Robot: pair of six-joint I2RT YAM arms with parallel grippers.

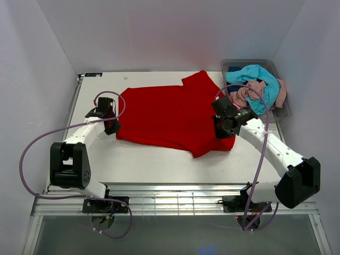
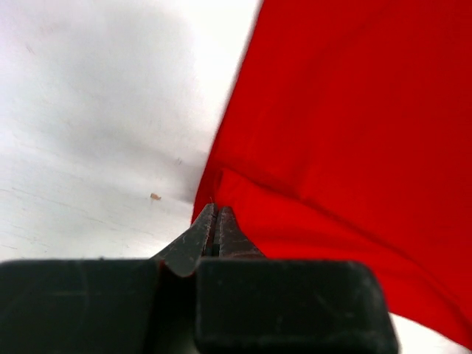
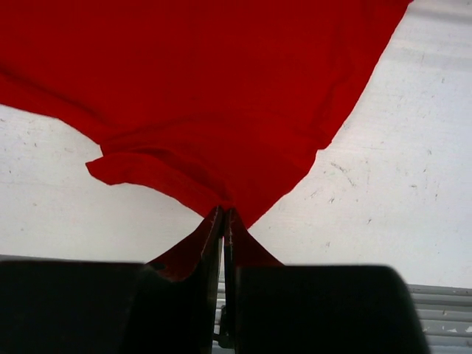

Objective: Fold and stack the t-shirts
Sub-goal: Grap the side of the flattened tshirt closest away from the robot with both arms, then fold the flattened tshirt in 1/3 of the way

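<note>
Only wrist views show left fingers (image 2: 193,242) and right fingers (image 3: 200,247) clamping the red t-shirt (image 1: 170,114).

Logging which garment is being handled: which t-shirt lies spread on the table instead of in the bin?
The red t-shirt, spread flat on the table; the turquoise t-shirt and dusty pink t-shirt sit bunched in the grey bin.

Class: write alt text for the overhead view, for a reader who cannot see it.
A red t-shirt lies spread on a white table, the left pincer at its left edge and the right pincer at its right. A grey bin at the far right holds turquoise and pink shirts.
</note>
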